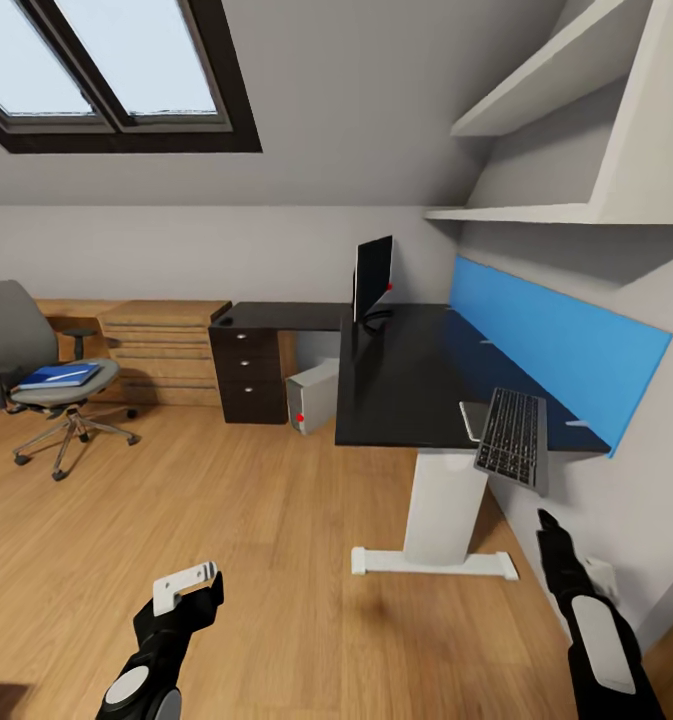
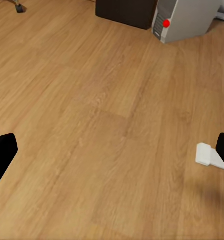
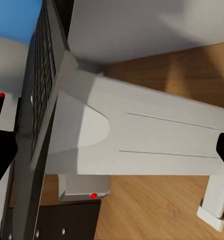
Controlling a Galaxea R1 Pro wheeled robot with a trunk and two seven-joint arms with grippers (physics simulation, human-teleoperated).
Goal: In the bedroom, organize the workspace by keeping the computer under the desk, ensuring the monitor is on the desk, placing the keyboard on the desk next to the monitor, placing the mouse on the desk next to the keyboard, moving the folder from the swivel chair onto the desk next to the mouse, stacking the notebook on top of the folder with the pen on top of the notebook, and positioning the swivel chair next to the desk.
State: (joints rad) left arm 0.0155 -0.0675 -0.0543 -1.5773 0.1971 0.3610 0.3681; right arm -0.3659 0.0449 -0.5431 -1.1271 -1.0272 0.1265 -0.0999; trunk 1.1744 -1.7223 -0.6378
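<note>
Wooden floor (image 1: pixel 276 560) runs across the whole room, under a slanted ceiling with a skylight (image 1: pixel 106 70). On it stands the desk (image 1: pixel 406 380), black on top, with a white leg (image 1: pixel 441 510) and a blue back panel (image 1: pixel 556 340). At the far corner of the desk the monitor (image 1: pixel 373 277) stands upright, turned edge-on to the head camera. The chair (image 1: pixel 36 370) is well apart from the desk, at the left, and the blue folder (image 1: pixel 61 376) lies flat on its seat. The computer (image 1: pixel 313 395) stands on the floor under the desk, just beside the black drawers (image 1: pixel 248 375). The keyboard (image 1: pixel 514 438) lies at the near right edge of the desk, tilted, and it hangs partly over the edge. The right gripper (image 1: pixel 548 522) is just below the keyboard, apart from it; I cannot tell how its fingers stand. The left gripper (image 1: pixel 188 588) is low over the floor, fingers spread, with nothing between them.
</note>
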